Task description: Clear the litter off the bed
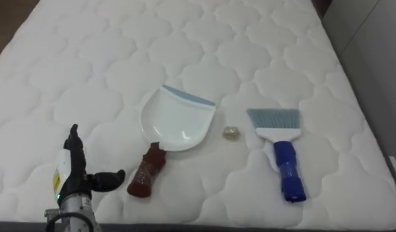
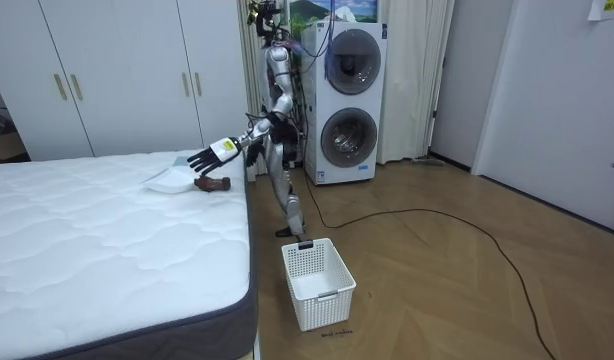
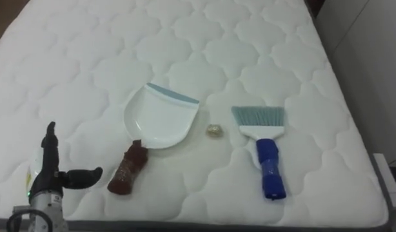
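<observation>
On the mattress, our left hand hovers open and empty; the dustpan lies at its two o'clock, handle nearest. We should wrap that handle squarely, without nudging the crumb at the pan's three o'clock.

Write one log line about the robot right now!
left hand open, empty, left of dustpan handle | brush lying right | small scrap between them | all on mattress

Between the white dustpan and the blue brush lies a small, pale, shiny scrap, too small to identify. The left hand has its forearm cut off by the near edge. The mattress runs past the far and left edges.
</observation>
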Available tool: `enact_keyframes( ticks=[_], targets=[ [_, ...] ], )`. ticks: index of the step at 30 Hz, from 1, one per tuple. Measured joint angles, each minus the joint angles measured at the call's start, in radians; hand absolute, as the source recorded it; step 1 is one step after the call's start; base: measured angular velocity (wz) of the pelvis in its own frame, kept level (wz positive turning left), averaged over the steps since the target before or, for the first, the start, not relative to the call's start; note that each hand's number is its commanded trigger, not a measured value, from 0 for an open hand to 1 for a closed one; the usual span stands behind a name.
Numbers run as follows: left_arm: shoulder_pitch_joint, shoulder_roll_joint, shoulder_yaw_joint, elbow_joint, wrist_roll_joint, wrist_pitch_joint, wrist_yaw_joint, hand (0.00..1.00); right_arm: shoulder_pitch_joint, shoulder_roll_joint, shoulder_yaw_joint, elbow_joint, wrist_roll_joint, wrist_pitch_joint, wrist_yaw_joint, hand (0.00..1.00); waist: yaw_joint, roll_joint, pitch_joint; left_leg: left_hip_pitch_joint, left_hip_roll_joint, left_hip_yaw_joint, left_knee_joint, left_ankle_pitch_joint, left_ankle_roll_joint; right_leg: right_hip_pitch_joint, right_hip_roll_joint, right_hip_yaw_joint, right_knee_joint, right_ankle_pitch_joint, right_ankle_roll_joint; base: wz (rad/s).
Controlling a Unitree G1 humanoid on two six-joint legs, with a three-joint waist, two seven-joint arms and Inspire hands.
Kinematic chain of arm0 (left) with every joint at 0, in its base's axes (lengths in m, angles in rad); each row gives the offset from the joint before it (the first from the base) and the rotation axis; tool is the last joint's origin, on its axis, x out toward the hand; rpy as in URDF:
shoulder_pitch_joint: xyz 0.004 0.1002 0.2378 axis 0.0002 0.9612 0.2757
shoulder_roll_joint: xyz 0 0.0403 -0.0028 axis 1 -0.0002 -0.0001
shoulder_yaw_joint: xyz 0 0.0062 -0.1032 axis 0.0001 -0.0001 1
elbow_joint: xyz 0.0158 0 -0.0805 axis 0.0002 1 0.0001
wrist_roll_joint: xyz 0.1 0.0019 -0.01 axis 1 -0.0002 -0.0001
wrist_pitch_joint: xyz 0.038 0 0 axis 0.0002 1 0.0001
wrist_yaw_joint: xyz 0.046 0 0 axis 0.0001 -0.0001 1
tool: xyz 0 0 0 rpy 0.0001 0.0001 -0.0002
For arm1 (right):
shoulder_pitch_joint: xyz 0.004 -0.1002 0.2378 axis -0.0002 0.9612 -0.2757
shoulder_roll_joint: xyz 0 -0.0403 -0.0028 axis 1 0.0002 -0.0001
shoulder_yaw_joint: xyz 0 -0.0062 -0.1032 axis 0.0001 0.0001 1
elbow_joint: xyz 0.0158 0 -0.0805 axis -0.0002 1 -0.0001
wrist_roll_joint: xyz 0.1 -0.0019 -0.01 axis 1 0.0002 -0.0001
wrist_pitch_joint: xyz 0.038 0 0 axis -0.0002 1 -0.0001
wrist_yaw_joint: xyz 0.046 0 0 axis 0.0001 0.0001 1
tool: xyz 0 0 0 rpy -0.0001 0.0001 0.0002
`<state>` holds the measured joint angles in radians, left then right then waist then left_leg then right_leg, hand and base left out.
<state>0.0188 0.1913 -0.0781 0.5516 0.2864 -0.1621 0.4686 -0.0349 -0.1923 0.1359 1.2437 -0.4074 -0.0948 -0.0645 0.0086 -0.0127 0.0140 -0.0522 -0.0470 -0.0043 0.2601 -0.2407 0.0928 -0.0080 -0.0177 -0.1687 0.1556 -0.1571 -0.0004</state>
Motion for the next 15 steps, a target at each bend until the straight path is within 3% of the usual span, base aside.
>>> enact_keyframes(
  ticks=[2,6,13,15],
  targets=[
    [-0.019,0.000,-0.006,0.015,-0.002,-0.007,0.001,0.00,-0.022,-0.013,0.000,0.001,-0.016,0.000,-0.004,0.00,-0.001,0.013,-0.0012,-0.024,0.000,0.001,0.001,0.006,-0.001,-0.027,-0.005,0.000,0.003,0.004,-0.001,-0.07],
    [-0.079,0.012,-0.068,0.093,-0.014,-0.024,0.002,0.00,-0.056,-0.027,0.041,0.003,-0.048,-0.001,-0.029,0.00,-0.010,0.033,0.0060,-0.068,0.000,0.001,-0.002,0.018,-0.003,-0.080,-0.010,-0.005,0.026,0.005,-0.003,-0.01],
    [-0.194,0.010,-0.093,0.229,-0.025,-0.059,0.003,0.00,-0.097,-0.029,0.138,0.000,-0.068,-0.005,-0.070,0.00,-0.013,0.035,0.0102,-0.184,0.000,0.003,0.016,0.033,-0.006,-0.208,-0.016,-0.011,0.073,0.007,-0.007,0.00],
    [-0.206,0.010,-0.097,0.233,-0.047,-0.068,0.011,0.00,-0.108,-0.031,0.162,-0.005,-0.069,-0.005,-0.076,0.00,-0.012,0.037,0.0150,-0.221,-0.001,0.003,0.029,0.033,-0.005,-0.246,-0.018,-0.014,0.087,0.008,-0.007,0.00]
  ],
)
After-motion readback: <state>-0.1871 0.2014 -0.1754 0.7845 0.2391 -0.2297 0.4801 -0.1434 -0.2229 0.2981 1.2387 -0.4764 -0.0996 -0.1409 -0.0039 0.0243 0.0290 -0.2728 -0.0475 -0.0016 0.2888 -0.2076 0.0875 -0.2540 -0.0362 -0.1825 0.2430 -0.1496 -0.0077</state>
